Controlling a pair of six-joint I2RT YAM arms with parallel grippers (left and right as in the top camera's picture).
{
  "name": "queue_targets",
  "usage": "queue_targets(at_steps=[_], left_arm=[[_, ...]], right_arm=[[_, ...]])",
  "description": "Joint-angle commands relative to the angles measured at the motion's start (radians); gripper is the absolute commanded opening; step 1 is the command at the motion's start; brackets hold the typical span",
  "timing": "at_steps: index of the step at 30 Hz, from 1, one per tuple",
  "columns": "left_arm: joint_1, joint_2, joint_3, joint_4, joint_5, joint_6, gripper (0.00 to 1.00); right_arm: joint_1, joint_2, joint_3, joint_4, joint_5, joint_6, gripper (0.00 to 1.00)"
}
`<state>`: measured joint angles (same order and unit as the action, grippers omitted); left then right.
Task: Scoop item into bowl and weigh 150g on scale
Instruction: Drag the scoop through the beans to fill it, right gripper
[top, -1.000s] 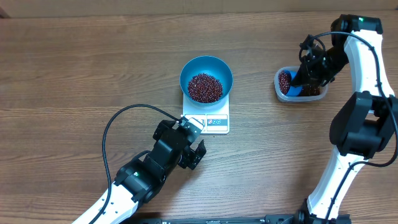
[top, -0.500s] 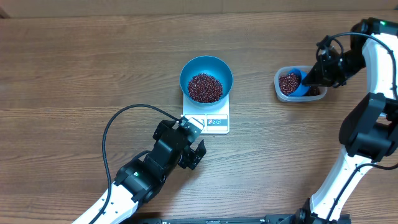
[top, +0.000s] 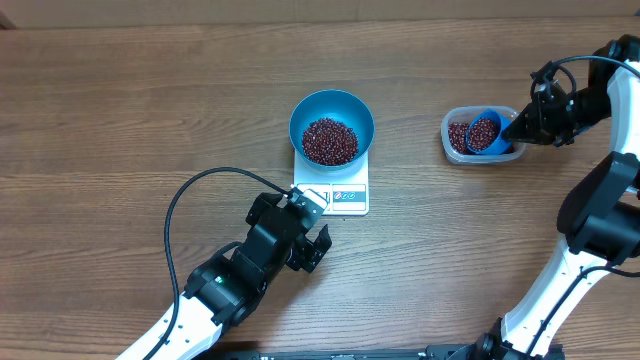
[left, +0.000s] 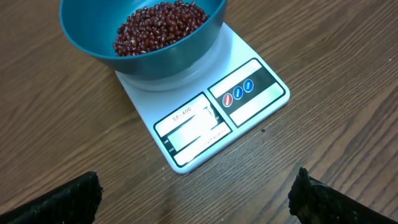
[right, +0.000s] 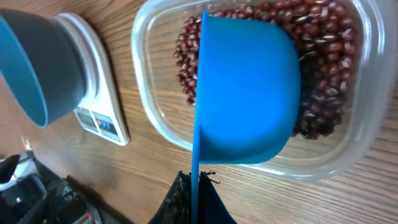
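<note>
- Overhead: the teal bowl (top: 332, 110) sits on the far part of the white scale (top: 341, 198), near the middle of the wooden tabletop (top: 140, 100). It holds a heap of red-brown beans (top: 329, 141).
- Overhead: the scale's display and buttons stick out on the bowl's near side.
- Overhead: the left hand (top: 312, 243) lies just near and left of the scale, released, with its fingers spread and nothing between them.
- Overhead: far right, a clear tub (top: 452, 140) holds more beans. The right hand (top: 524, 128) is clenched on the handle of a blue scoop (top: 485, 131), which carries beans over the tub's right half.
- Left wrist: bowl (left: 149, 59) and beans (left: 158, 25) stand on the scale (left: 249, 109). The display faces the camera, and three round buttons lie to its right.
- Left wrist: both dark fingertips (left: 65, 199) sit wide apart at the lower corners, with bare tabletop between them.
- Right wrist: the scoop (right: 249, 93) shows its blue outside, hanging over the tub (right: 152, 118) of beans (right: 326, 62). Whether it touches them cannot be told.
- Right wrist: the right hand (right: 193, 199) pinches the handle at the bottom edge. Bowl (right: 31, 62) and scale (right: 99, 112) are at the left.
</note>
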<state>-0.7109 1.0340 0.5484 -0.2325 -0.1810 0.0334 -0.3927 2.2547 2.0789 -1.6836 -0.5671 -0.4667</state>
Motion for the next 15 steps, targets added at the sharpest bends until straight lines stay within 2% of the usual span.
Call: queue_targets(at_steps=[1,15], left_arm=[[0.005,-0.008,-0.005,0.001,-0.01,0.011,1.0],[0.005,-0.008,-0.005,0.001,-0.01,0.012,1.0]], right_arm=[[-0.007,0.001,0.002,-0.011,-0.053,-0.049,0.04],[-0.008,0.001,0.002,-0.011,-0.139,-0.063,0.04]])
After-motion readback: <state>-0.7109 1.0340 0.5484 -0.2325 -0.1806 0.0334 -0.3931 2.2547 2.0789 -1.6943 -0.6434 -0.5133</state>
